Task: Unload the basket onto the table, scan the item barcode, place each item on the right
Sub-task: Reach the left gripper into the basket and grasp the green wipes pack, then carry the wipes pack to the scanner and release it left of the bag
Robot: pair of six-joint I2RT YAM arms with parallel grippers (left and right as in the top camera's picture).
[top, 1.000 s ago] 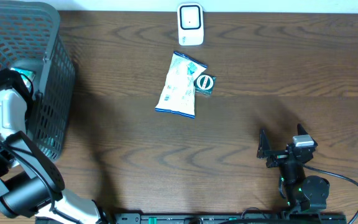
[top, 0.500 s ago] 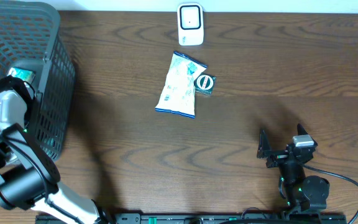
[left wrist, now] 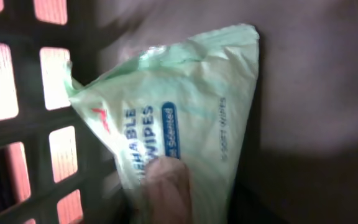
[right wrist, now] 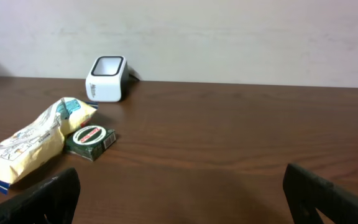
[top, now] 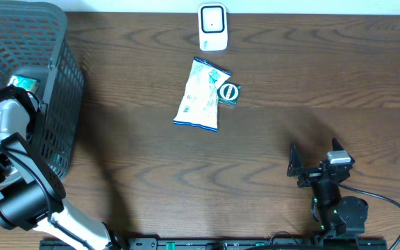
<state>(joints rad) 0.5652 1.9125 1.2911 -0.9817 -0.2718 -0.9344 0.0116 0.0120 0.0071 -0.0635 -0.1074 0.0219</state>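
left gripper down inside the basket. one finger presses on the pale green wipes pack; second finger not seen, so cannot tell if it's pinched or just touched. pack leans on the basket's mesh wall. right gripper spread wide, nothing in it, well above the table. scanner at far edge. snack bag in the middle, green tin touching its right side.

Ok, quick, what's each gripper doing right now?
Left gripper: on the pale green plastic wipes packet; grip cannot be told.
Right gripper: open, empty.
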